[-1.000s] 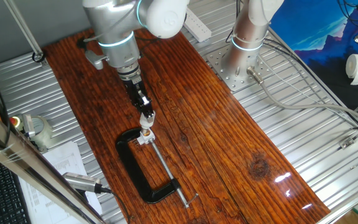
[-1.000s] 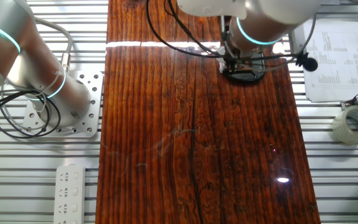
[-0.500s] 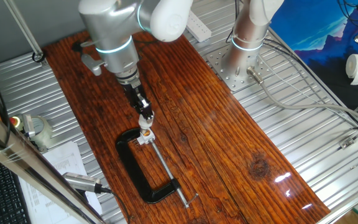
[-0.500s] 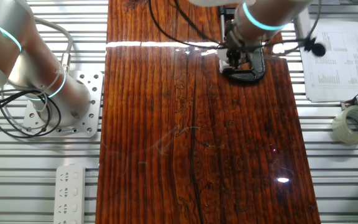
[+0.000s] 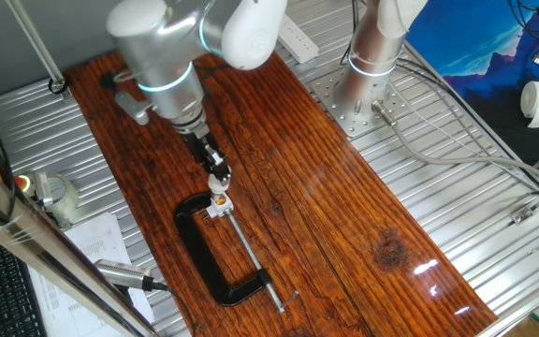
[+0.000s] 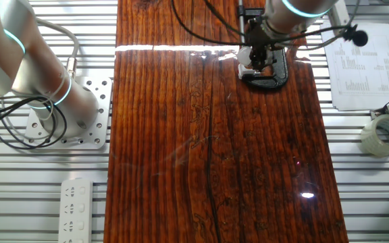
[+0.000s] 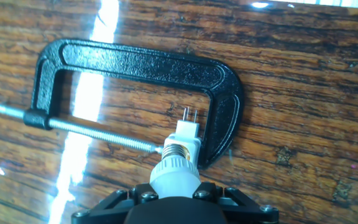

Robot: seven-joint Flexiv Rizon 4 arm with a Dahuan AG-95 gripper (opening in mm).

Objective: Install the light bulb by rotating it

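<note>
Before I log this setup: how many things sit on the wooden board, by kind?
Light bulb: 1
Socket block: 1
Black C-clamp: 1
Total: 3

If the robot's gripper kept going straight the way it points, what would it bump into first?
The gripper holds the light bulb, and the bulb's screw base already sits at the small white socket in the black C-clamp. So probably that socket.
</note>
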